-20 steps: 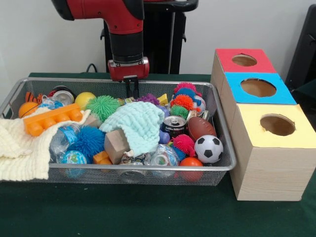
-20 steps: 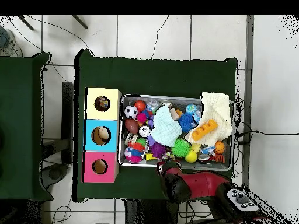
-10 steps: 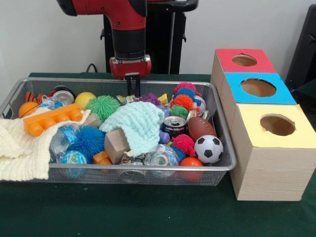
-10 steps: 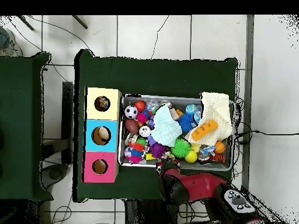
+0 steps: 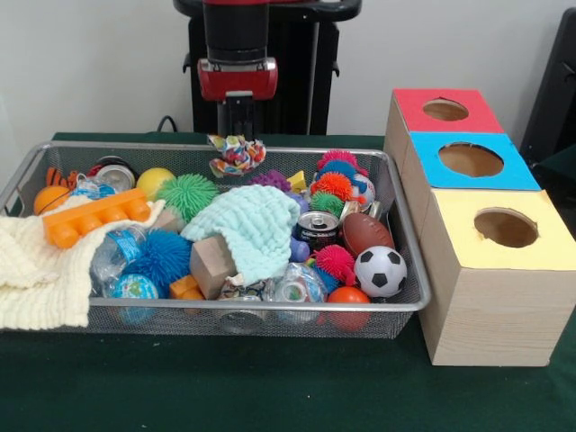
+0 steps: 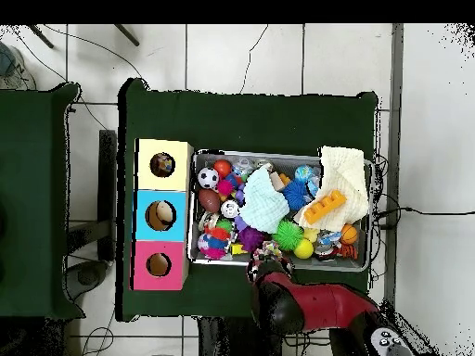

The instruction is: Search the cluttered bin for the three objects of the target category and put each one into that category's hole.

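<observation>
My gripper [image 5: 236, 135] hangs over the back rim of the wire bin [image 5: 270, 305], shut on a small multicoloured patterned cloth [image 5: 236, 154] that dangles clear of the pile. In the overhead view the cloth [image 6: 270, 250] shows just beyond the arm's red end [image 6: 271, 283], at the bin's [image 6: 278, 154] near edge. Beside the bin stands a row of wooden boxes with holes: a red top [image 5: 409, 103], a blue top [image 5: 423, 166] and a yellow top [image 5: 459, 211].
The bin holds a mint knitted cloth [image 5: 255, 225], a cream cloth [image 5: 36, 270], an orange block [image 5: 94, 216], spiky balls, a football [image 5: 364, 232], a soccer ball [image 5: 379, 270], a can [image 5: 317, 229] and a wooden block [image 5: 212, 264].
The gripper dipped into the back of the bin, closed on the patterned cloth and has risen with it hanging from its fingers.
</observation>
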Motion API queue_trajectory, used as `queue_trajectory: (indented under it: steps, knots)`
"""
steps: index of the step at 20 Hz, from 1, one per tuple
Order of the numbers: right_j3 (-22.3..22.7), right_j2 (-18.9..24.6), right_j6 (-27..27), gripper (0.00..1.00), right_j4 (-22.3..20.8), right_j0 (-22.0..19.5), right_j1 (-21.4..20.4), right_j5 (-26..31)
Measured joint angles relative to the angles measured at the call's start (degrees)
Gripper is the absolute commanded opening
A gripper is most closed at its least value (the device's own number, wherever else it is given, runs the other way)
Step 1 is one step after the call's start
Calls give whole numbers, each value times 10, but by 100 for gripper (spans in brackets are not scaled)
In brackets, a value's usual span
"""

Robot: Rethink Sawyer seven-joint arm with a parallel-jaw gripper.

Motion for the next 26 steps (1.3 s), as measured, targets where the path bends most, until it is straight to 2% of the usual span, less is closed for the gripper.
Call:
queue_trajectory:
  steps: [8, 12, 15, 18, 20, 26]
  knots:
    - [22, 32, 0, 0, 38, -13, -64, 40]
    - [23, 39, 0, 0, 47, -7, -78, 42]
    - [23, 36, 0, 0, 50, 13, -82, 42]
    - [23, 31, 0, 0, 62, 63, -82, 42]
    - [23, 31, 0, 0, 67, 78, -82, 42]
    - [24, 25, 0, 0, 110, 159, -82, 42]
